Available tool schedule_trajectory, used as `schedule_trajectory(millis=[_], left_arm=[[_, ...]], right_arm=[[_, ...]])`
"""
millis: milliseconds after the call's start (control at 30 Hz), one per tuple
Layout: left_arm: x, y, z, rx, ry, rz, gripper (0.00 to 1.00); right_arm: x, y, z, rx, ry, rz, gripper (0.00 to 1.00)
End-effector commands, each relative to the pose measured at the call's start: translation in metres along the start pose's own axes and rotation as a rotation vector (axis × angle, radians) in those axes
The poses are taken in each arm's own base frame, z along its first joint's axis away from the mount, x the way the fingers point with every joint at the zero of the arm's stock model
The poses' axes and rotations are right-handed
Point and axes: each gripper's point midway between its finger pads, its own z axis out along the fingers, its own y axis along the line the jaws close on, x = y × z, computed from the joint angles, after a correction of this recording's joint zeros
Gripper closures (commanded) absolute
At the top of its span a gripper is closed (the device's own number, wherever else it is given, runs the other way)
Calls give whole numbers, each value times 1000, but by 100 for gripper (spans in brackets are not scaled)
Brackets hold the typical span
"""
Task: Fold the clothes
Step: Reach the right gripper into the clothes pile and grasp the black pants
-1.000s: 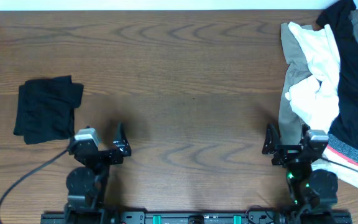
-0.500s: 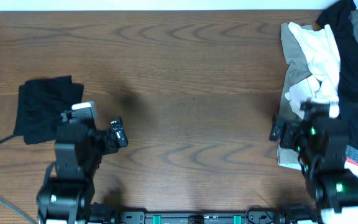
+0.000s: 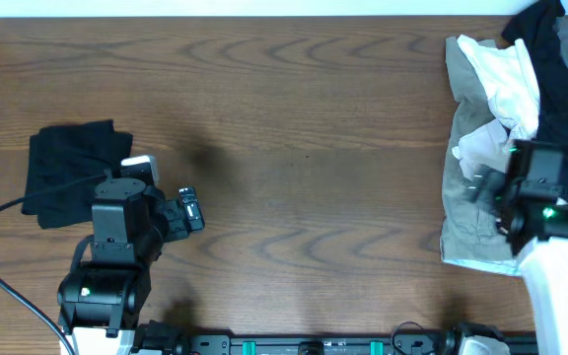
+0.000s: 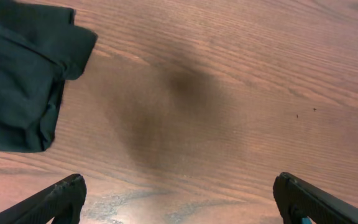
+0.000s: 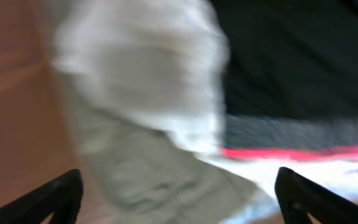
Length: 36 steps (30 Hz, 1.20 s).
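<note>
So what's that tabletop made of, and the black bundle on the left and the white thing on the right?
The tabletop looks like wood or wood-look laminate: wavy grain, low sheen. The black bundle is soft matte fabric, limp folded edges. The white piece is thin crumpled cloth, perhaps cotton.

left gripper [image 4: 179,199] spread wide over table [image 4: 229,93], black garment [image 4: 17,74] upper left.

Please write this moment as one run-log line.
left gripper: open, over table beside black garment | right gripper: open, over white garment and khaki garment
</note>
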Motion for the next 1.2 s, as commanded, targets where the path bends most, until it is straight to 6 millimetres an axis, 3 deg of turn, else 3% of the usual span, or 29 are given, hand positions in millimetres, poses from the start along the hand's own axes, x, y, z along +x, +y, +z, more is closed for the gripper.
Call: schedule_trajectory(millis=[0,100,300,467,867,967,1167], left_arm=[[-9,-4,-6,13,-24,-4,2],[-9,-4,-6,13,-23,-4,2],[-9,-4,-6,13,-23,-4,2],[-9,-4,-6,12,-23,-4,2],[-8,-3,-6,11,-19,-4,2],[-8,-3,-6,11,-19,-4,2],[-8,-3,-6,11,-20,-4,2]], right_arm=[[-4,-39,18,133,32,187,6],[-3,-55,35,164,69,244,7],[4,-66,59,199,123,275,16],[5,-65,77,209,143,278,21],[30,-64,111,251,253,243,38],[33,-64,114,254,265,240,49],[33,-65,113,261,263,238,90]])
